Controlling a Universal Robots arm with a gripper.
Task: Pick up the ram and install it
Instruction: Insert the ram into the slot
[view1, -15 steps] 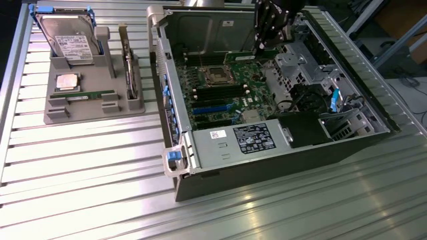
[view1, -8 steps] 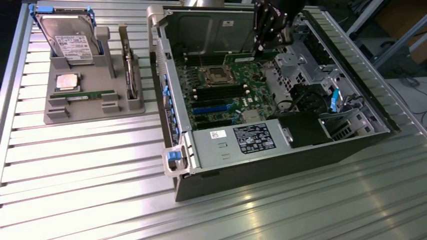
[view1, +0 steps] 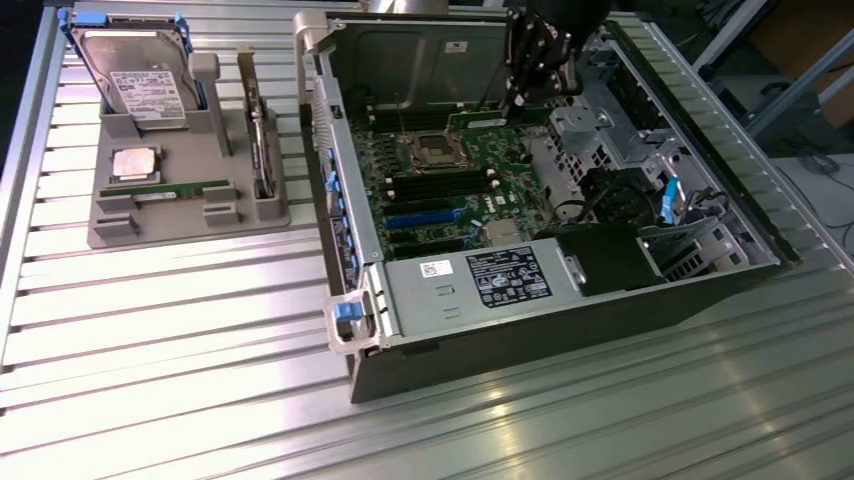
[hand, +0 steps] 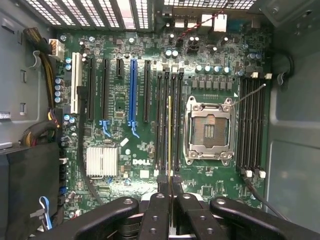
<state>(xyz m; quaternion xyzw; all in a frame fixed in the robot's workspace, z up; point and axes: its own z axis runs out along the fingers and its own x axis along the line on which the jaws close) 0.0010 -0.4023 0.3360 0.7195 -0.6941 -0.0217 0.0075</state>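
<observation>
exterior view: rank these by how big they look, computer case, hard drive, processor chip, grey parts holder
Largest to smallest:
1. computer case
2. grey parts holder
3. hard drive
4. processor chip
The gaps are all plain, so none is a close call.

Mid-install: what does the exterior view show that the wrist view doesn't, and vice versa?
Exterior view: a grey parts tray beside the open black computer case, holding a silver hard drive, a square silver processor chip and a green ram stick. Wrist view: black jaws shut on a thin ram stick seen edge-on, in line with the black memory slots. Both: the green motherboard and its empty metal-framed processor socket.
</observation>
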